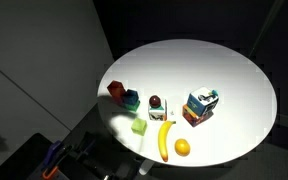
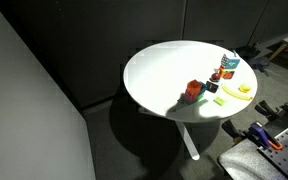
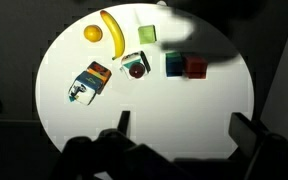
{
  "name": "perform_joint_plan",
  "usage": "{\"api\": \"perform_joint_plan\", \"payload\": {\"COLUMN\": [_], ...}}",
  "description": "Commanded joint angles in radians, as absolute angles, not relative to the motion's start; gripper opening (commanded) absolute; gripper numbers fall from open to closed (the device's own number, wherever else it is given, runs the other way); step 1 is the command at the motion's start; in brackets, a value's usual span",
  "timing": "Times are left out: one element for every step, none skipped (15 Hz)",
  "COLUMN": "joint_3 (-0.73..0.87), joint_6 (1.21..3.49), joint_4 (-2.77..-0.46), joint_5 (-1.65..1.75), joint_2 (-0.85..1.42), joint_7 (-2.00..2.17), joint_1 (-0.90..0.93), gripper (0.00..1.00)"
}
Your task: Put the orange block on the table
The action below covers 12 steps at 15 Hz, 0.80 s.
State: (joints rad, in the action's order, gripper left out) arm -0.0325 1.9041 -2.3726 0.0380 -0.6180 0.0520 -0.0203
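Claw [image 3: 180, 122]: open. In the wrist view its two fingers [image 3: 122, 122] stand wide apart at the lower edge with nothing between them, well above the table [image 3: 219, 110].

Orange block [image 3: 196, 67]: rests near the table's rim, apart from the claw. It sits side by side with a blue cube [image 3: 173, 65], and the two appear to touch. It shows in both exterior views [image 1: 116, 90] [image 2: 193, 90].

Other items on the table, wrist view:
- Green cube [image 3: 147, 34], near the blue cube, apart from it.
- Banana [image 3: 112, 33], with an orange fruit [image 3: 92, 33] just beside it.
- Apple [image 3: 135, 67], dark red, on a small white object; what that object is cannot be told.
- Carton [image 3: 90, 80], multicoloured, lying apart from the cubes on the far side of the apple.

Lighting: room dark, tabletop brightly lit, a shadow crossing its edge near the green cube.
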Motion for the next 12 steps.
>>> {"api": "perform_joint_plan", "payload": {"joint_3": [-0.038, -0.037, -0.037, -0.034, -0.031, -0.029, -0.026, -0.023, -0.021, -0.015, -0.009, -0.004], "joint_6": [1.944, 1.957, 1.971, 1.984, 1.993, 2.003, 2.009, 2.019, 2.026, 2.027, 2.026, 2.019], "joint_4": [-2.346, -2.341, -2.337, -2.332, -2.327, -2.322, -2.315, -2.311, -2.307, -2.303, -2.299, -2.295], "joint_5": [0.051, 0.047, 0.045, 0.039, 0.032, 0.026, 0.019, 0.011, 0.003, -0.015, -0.032, -0.053], "joint_2": [-0.55, -0.529, -0.51, -0.49, -0.471, -0.452, -0.436, -0.418, -0.402, -0.384, -0.368, -0.354], "joint_7": [0.075, 0.075, 0.076, 0.073, 0.068, 0.065, 0.06, 0.055, 0.049, 0.031, 0.014, -0.004], "joint_1": [-0.024, -0.023, -0.022, -0.019, -0.016, -0.013, -0.01, -0.007, -0.004, 0.003, 0.01, 0.016], "gripper": [1.0, 1.0, 1.0, 1.0, 1.0, 1.0, 1.0, 1.0, 1.0, 1.0, 1.0, 1.0]}}
